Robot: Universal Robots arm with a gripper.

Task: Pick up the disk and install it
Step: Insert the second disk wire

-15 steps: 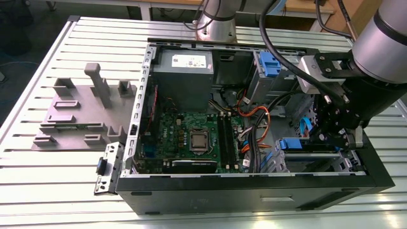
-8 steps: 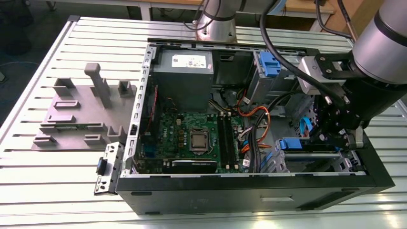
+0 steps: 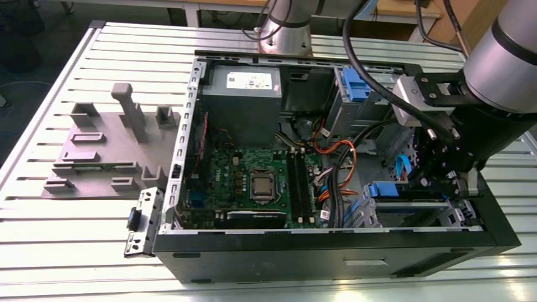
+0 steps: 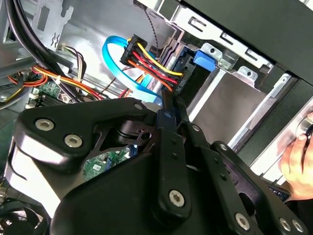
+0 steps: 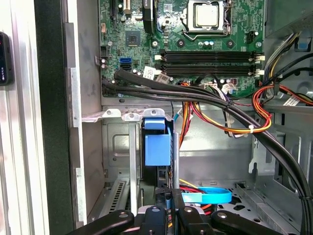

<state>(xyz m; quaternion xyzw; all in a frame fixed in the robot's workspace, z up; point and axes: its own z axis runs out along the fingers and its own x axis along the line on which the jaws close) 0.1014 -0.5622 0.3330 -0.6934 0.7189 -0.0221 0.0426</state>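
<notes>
Your black gripper (image 5: pixel 166 205) is pinched on 1 blue-railed black disk (image 5: pixel 157 147) standing edge-on in the grey metal drive bay (image 5: pixel 117 142).

My hand (image 4: pixel 168 115) is matt black metal with bright steel screw heads. The computer case (image 3: pixel 336 251) has a smooth black shell and dull grey sheet-metal walls inside. The motherboard (image 5: pixel 195 44) is glossy green. The drive latch (image 5: pixel 157 142) is smooth blue plastic. The surface (image 3: pixel 84 239) is ribbed, pale brushed aluminium, carrying matt grey plastic fixtures (image 3: pixel 109 151).
</notes>
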